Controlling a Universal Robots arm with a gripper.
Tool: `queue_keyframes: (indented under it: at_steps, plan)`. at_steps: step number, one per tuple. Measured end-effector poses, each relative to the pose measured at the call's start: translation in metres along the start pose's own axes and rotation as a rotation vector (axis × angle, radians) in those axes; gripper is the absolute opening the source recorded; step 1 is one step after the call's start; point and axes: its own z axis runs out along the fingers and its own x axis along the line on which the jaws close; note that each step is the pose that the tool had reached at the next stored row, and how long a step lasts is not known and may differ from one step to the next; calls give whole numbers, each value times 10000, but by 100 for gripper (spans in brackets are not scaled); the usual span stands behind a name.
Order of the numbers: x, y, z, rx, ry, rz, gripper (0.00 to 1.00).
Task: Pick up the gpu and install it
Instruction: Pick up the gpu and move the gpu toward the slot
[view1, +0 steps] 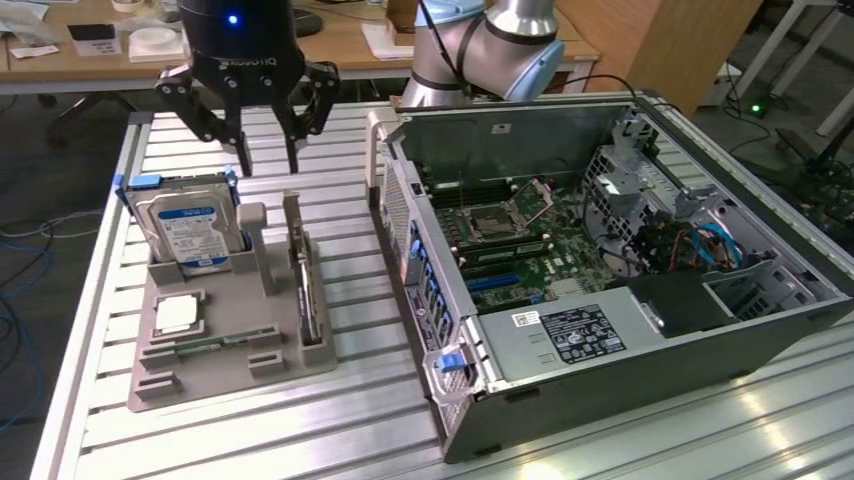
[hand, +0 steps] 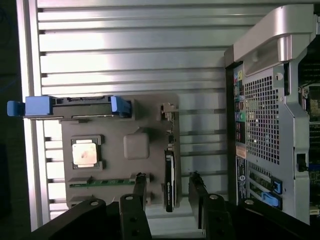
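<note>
1. The pincer (view1: 268, 162) is hanging over the gray holder (view1: 227, 322), fingers apart and gripping nothing.
2. The gpu (view1: 308, 300) is standing on edge in the holder's slot, mid-counter (view1: 347, 430), beside the open case (view1: 747, 350).

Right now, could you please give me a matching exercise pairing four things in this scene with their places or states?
1 gpu
2 hard drive
3 processor chip
4 gripper

A lying flat in the gray tray
B open, above the tray
C on edge in the tray's slot nearest the computer case
D standing, blue rails

Pairs: 1-C, 2-D, 3-A, 4-B
</note>
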Motion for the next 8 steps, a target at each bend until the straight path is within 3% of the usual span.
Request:
queue_keyframes:
  at_steps: [3, 5, 7, 8]
  plan:
    - [-2, -36, 21, -1, 32, -84, 49]
    - [-3, -49, 29, -1, 38, -142, 60]
    - [-2, -55, 47, -3, 46, -296, 60]
    - [-1, -56, 58, -6, 52, -418, 66]
